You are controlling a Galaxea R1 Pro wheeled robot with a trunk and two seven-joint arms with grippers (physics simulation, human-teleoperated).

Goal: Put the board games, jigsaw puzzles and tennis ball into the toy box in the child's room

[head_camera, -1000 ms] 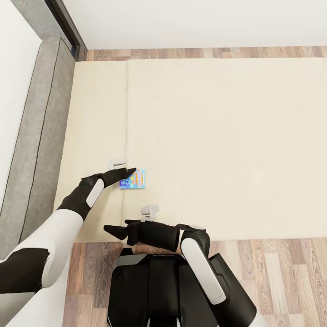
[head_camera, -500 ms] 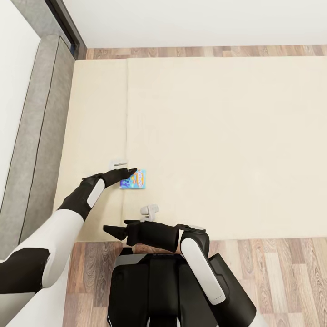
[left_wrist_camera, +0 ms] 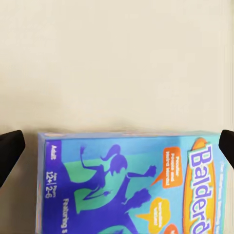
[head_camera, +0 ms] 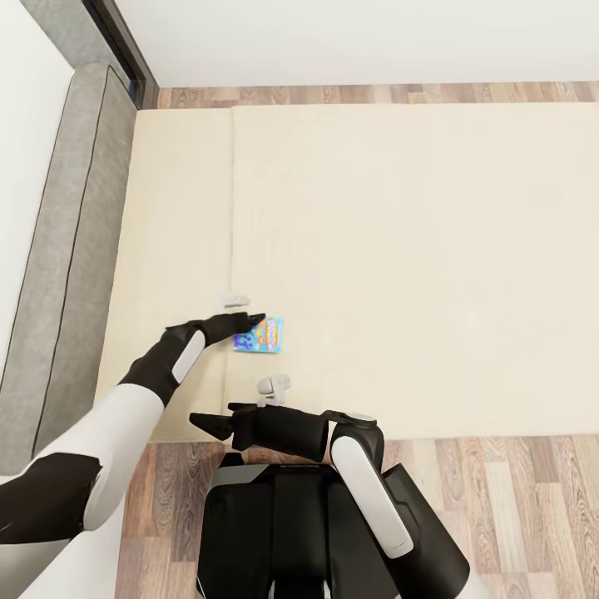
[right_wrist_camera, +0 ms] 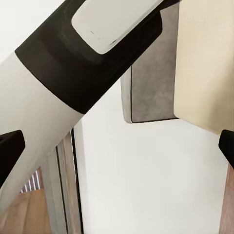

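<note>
Your left tool (head_camera: 243,310) spread wide, blue board game (head_camera: 259,335) flat on bed (head_camera: 416,249) at its 3 o'clock, touching, long axis across fingers. Right tool (head_camera: 249,395) spread, idle, farther.

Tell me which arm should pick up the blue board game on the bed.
Left. The left gripper is already at the blue board game on the bed, jaws open with the box between them. The right gripper is folded near the trunk, aimed away.
</note>
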